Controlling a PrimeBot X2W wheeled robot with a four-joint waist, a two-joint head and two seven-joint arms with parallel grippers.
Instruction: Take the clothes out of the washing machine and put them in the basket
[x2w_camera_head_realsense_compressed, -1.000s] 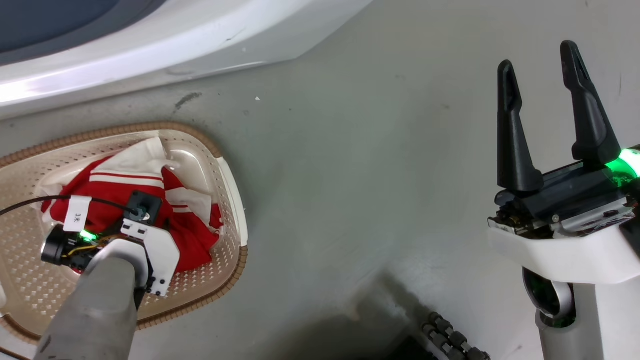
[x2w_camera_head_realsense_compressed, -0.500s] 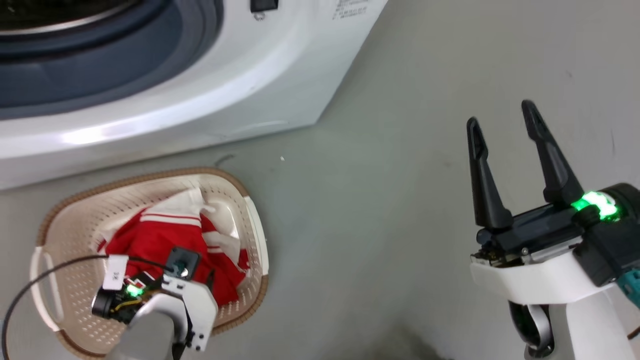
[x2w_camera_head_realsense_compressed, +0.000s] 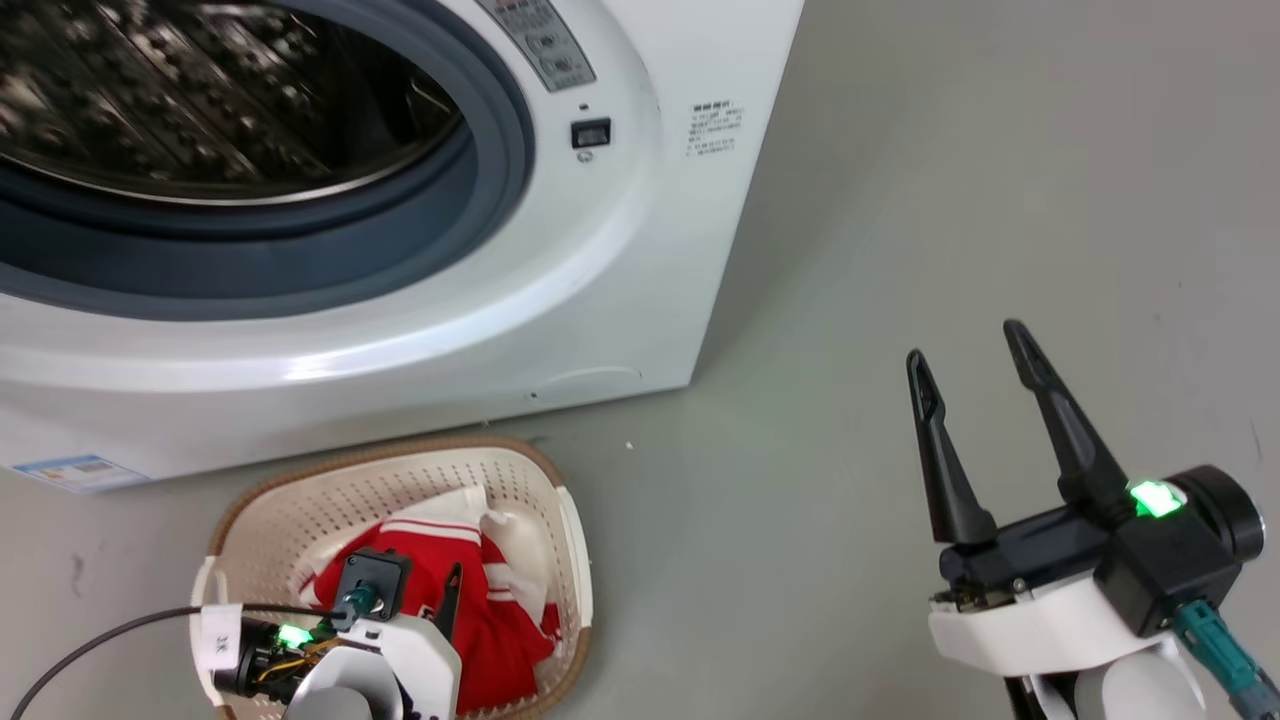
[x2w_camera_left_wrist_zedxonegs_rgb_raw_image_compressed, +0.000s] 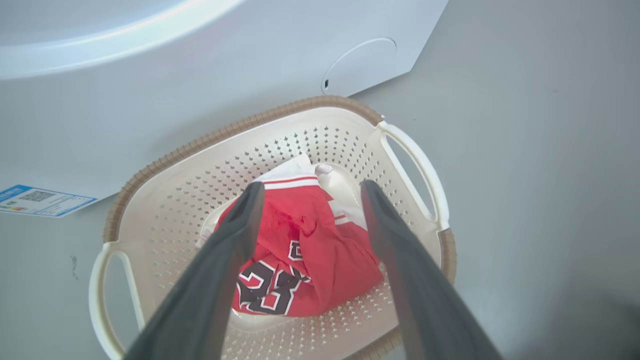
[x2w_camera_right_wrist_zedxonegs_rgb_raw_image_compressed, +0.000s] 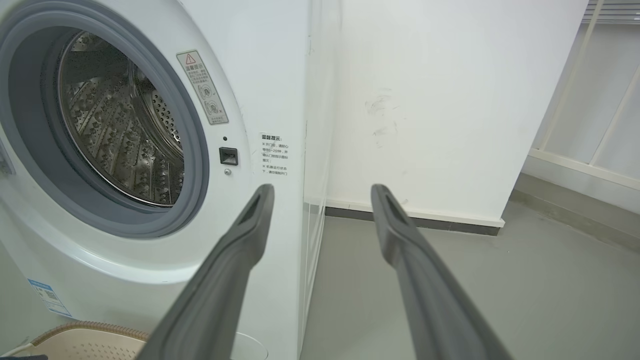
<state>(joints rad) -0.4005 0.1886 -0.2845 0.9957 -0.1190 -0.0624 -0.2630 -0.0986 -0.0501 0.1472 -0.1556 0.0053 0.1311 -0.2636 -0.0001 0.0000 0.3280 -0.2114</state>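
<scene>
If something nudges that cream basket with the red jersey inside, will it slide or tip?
Probably slides rather than tips: the basket sits low and wide on smooth grey floor. Likely light, being thin perforated plastic holding just one crumpled jersey. A push high on its rim might rock it.

The grey floor (x2w_camera_head_realsense_compressed: 950, 180) carries the washing machine (x2w_camera_head_realsense_compressed: 600, 280) and, just in front of it, the basket (x2w_camera_head_realsense_compressed: 300, 505).

My head camera looks steeply down on the washing machine (x2w_camera_head_realsense_compressed: 620, 250) front and the basket (x2w_camera_head_realsense_compressed: 330, 500). My left wrist camera faces down, close above that basket. My right wrist camera looks level at the porthole (x2w_camera_right_wrist_zedxonegs_rgb_raw_image_compressed: 120, 130), shared with the head view.
</scene>
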